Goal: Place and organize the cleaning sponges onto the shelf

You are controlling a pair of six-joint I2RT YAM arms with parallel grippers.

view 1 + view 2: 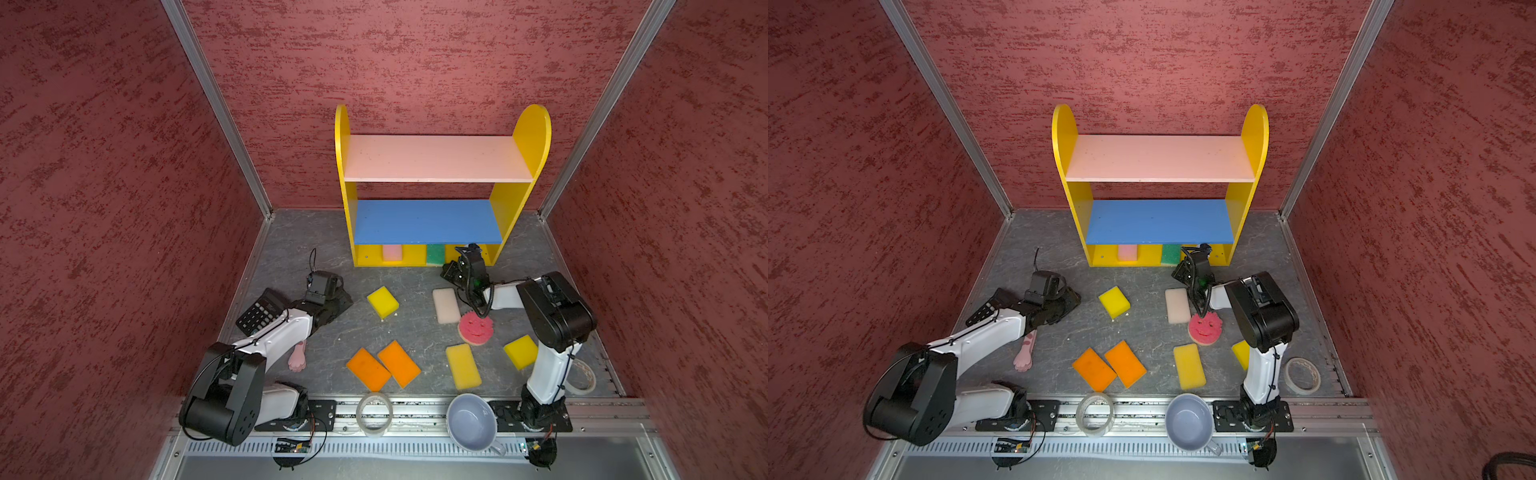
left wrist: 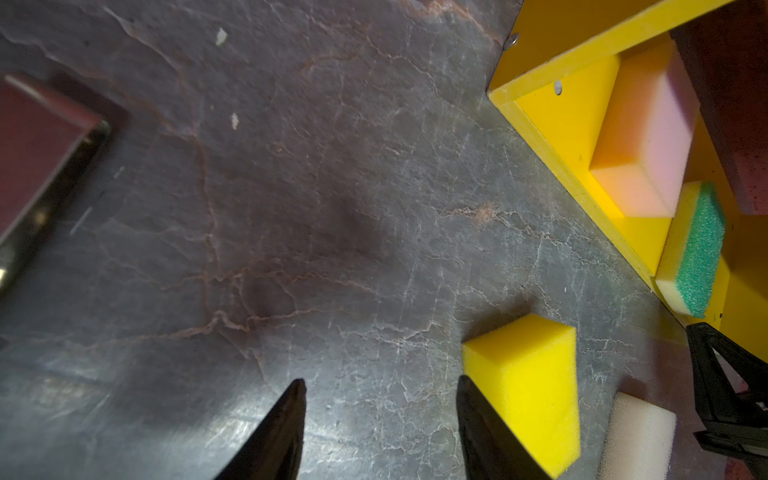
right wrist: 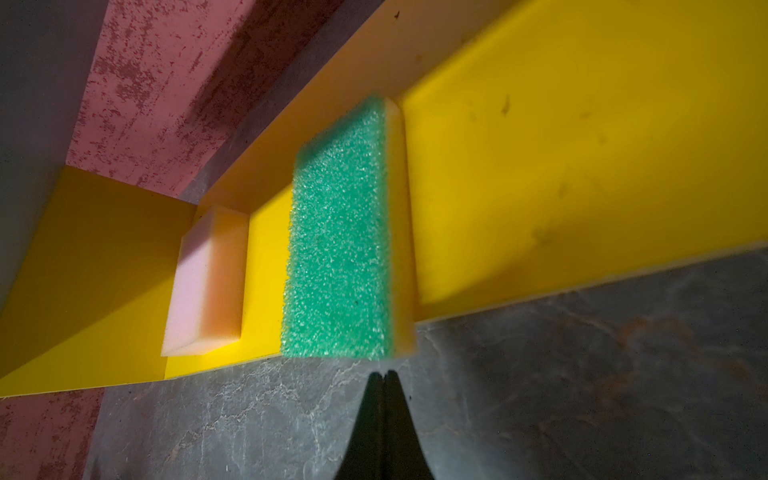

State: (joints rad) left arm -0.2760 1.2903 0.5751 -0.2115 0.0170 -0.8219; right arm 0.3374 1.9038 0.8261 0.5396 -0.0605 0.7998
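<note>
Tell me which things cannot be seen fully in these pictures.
- Calculator: both top views, the left arm covers part of it.
- Pink stick: both top views, its upper end lies under the left arm.
- Yellow sponge: in a top view, half hidden behind the right arm.
- White sponge: left wrist view, cut off by the picture edge.

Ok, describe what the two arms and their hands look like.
Both arms match: the left arm and right arm have white shells between bulky black joints, with thin black cables strapped along them. The left hand and right hand are black, ending in two tapered pointed fingers.
</note>
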